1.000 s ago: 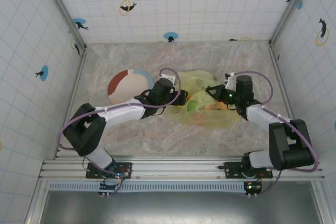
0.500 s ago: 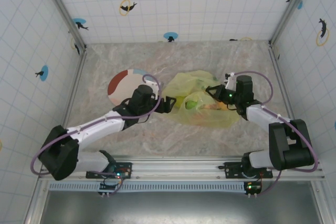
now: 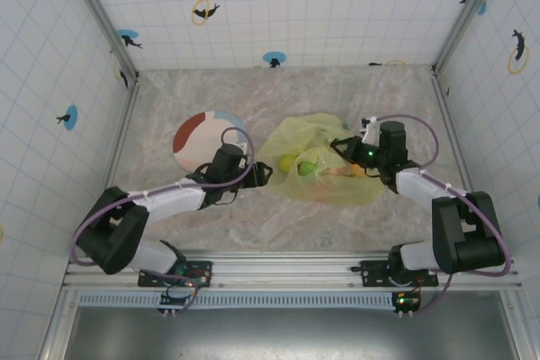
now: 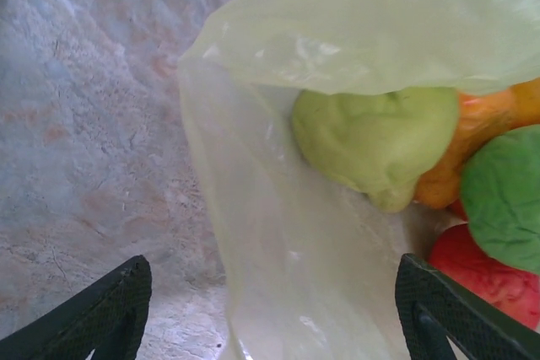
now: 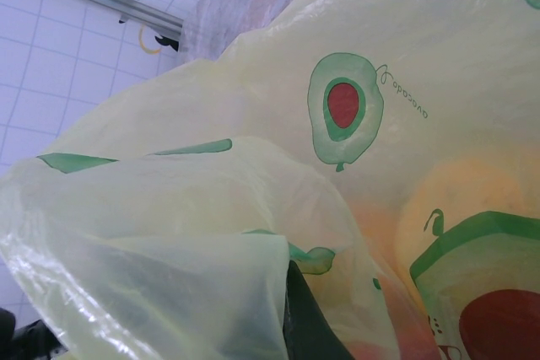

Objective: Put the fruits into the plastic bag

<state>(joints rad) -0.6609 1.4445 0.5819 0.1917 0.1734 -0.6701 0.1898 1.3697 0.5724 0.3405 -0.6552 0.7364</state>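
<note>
The plastic bag [image 3: 325,166] lies mid-table, its mouth facing left. Fruits sit inside it: a pale green one [image 4: 371,137] at the mouth, an orange one [image 4: 485,120], a dark green one [image 4: 506,200] and a red one [image 4: 489,280] behind it. From above I see two green fruits [image 3: 288,163] in the opening and orange shapes [image 3: 342,171] through the film. My left gripper [image 3: 263,175] hovers just left of the mouth, open, its fingers [image 4: 110,309] astride the bag's lower lip. My right gripper [image 3: 339,146] is shut on the plastic bag's upper edge; film [image 5: 169,276] drapes over its dark finger [image 5: 310,322].
A round pink, white and blue plate [image 3: 202,137] lies left of the bag, behind my left forearm. Marbled tabletop [image 4: 84,124] spreads left of the bag's mouth. Tiled walls with metal corner posts [image 3: 101,18] close in the table on three sides.
My left gripper has drawn back leftward out of the bag's mouth, and a pale green fruit now lies in the opening. The right arm and its hold on the bag are unchanged.
</note>
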